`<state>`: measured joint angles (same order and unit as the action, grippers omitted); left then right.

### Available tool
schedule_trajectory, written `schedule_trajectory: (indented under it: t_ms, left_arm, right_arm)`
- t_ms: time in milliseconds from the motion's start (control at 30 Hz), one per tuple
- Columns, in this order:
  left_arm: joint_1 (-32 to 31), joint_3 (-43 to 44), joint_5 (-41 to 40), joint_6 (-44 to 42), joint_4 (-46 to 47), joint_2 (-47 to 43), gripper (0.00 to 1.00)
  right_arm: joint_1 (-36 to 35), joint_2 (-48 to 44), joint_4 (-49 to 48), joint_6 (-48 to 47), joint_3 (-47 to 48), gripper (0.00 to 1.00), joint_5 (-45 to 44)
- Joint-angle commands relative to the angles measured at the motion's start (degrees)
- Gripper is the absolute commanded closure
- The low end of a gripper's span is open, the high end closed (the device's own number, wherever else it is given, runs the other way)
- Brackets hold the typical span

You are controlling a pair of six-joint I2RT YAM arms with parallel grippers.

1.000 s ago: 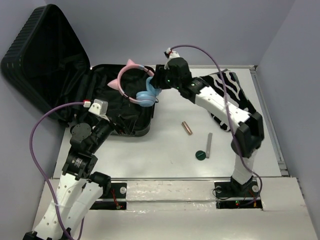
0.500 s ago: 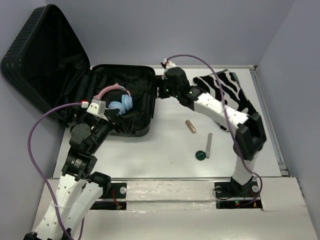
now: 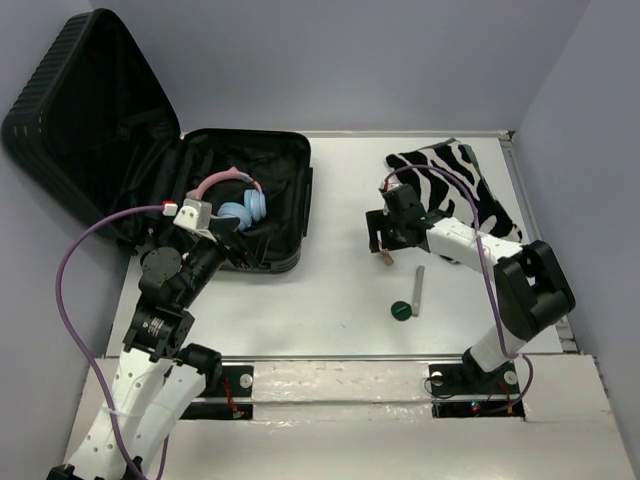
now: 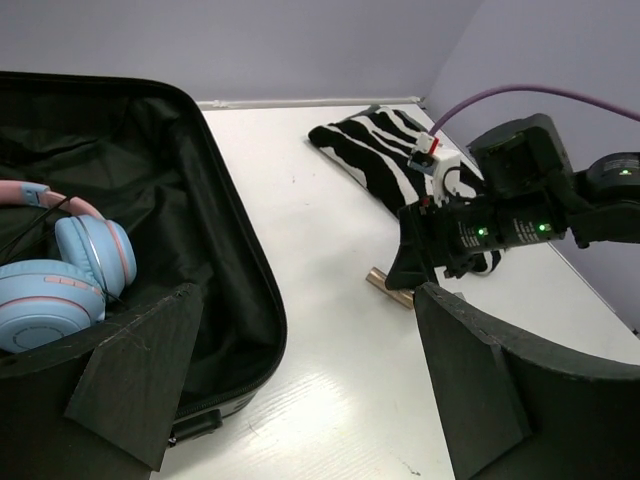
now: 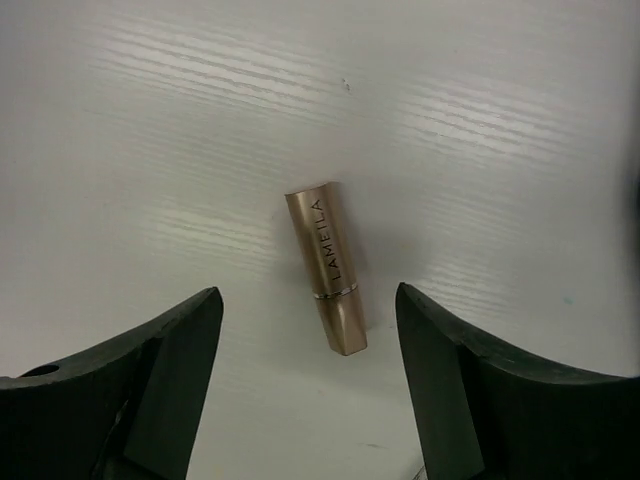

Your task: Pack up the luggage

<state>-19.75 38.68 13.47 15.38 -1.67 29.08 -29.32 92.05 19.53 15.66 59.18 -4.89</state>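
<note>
I had the right gripper (image 5: pixel 310 385) poised with fingers spread astride the gold lipstick tube (image 5: pixel 327 267) on the table, ready to pinch it, while the left gripper (image 4: pixel 300 400) waited wide open beside the luggage (image 3: pixel 290 200), open at far left.

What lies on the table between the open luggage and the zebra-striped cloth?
In the top external view, the right gripper hangs over a gold lipstick tube between the luggage and the zebra cloth; a grey stick and a dark green disc lie nearby.
</note>
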Motion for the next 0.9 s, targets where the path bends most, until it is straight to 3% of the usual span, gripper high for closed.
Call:
schedule_trajectory:
  t_ms: [0, 67, 267, 300, 400, 567, 700, 800, 867]
  left_arm:
    - [0.24, 1.05, 1.03, 0.09, 1.85, 0.19, 0.01]
    - [0.24, 1.05, 1.20, 0.00, 1.76, 0.19, 0.01]
    - [0.24, 0.96, 1.55, 0.00, 1.76, 0.01, 0.01]
    - [0.24, 0.96, 1.55, 0.00, 1.76, 0.01, 0.01]
    - [0.24, 1.05, 1.91, 0.00, 1.76, -0.08, 0.01]
    - [0.24, 1.05, 2.34, 0.18, 2.02, 0.01, 0.01]
    - [0.24, 1.05, 2.26, 0.18, 2.11, 0.10, 0.01]
    - [0.24, 0.96, 2.08, 0.09, 2.02, 0.10, 0.01]
    - [0.24, 0.87, 1.91, 0.09, 2.02, 0.19, 0.01]
  right_arm:
    - [0.67, 2.42, -0.54, -2.48, 0.76, 0.24, 0.93]
    - [0.67, 5.58, -0.63, -2.74, 1.47, 0.26, 1.98]
    - [0.67, 8.93, -1.34, -2.21, 2.96, 0.66, 4.01]
    - [0.67, 9.02, -1.34, -2.21, 3.14, 0.76, 4.09]
    - [0.67, 7.63, -1.07, -1.95, 3.75, 0.89, 3.83]
    - [-1.95, 2.79, -1.07, 0.06, 8.13, 0.90, 9.44]
    - [-4.42, 4.88, -3.52, 4.09, 19.72, 0.90, 14.72]
    - [-5.13, 11.20, -5.11, 8.85, 33.59, 0.93, 19.99]
    - [-5.66, 15.33, -5.91, 11.40, 44.32, 0.64, 20.53]
